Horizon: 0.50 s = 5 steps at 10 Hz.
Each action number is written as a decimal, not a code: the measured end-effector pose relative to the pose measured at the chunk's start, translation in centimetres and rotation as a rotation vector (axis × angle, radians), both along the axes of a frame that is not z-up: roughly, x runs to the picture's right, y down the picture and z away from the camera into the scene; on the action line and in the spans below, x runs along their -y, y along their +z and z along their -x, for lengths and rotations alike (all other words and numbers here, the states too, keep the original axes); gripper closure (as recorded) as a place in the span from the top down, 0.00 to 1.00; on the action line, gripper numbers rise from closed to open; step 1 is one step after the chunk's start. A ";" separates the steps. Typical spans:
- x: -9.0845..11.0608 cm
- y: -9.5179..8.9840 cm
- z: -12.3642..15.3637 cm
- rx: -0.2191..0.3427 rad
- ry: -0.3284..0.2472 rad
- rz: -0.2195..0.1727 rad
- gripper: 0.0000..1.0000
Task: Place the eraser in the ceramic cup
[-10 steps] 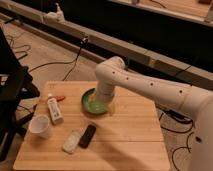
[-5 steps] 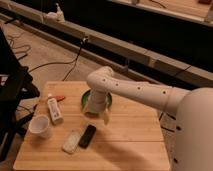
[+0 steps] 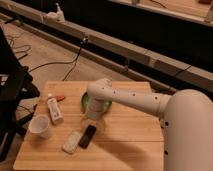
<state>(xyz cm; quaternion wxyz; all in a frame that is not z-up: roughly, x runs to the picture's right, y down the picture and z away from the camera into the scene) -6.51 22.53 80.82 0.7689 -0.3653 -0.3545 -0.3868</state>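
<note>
The tool [image 3: 94, 121] is seen at the end of the white arm, hanging low over the desk [image 3: 130, 142], just above and slightly behind the eraser [image 3: 88, 136]; it is apart. The eraser is noted lying flat on the desk, not yet gripped, with the pale block [image 3: 72, 142] just beside it on the side toward the cup. The step in hand is judged to be the approach for the pick. For a clean pick, the tool should be centred over the black block and closed across its narrow width, so that the pale block is not caught or pushed along. A straight descent is advised, since the eraser is thin and sits flush with the wood. The ceramic cup [image 3: 39, 126] is found upright near the desk's left edge, apart from the eraser; nothing is made out inside it. Its mouth is small, so the eraser would best be carried on end and released directly above the opening. The green bowl [image 3: 84, 103] is largely covered by the arm, and its contents cannot be judged. A white bottle [image 3: 54, 110] lies between cup and bowl and should be cleared during the carry.
</note>
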 end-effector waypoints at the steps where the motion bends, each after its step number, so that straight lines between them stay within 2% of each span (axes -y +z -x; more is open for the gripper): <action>1: -0.5 0.6 -0.3 -0.005 0.019 0.018 0.80; 2: -0.9 1.2 -0.5 -0.011 0.029 0.032 0.78; 4: -1.4 2.1 -0.9 -0.021 0.017 0.050 0.62; 5: -1.5 2.5 -1.0 -0.026 0.007 0.054 0.49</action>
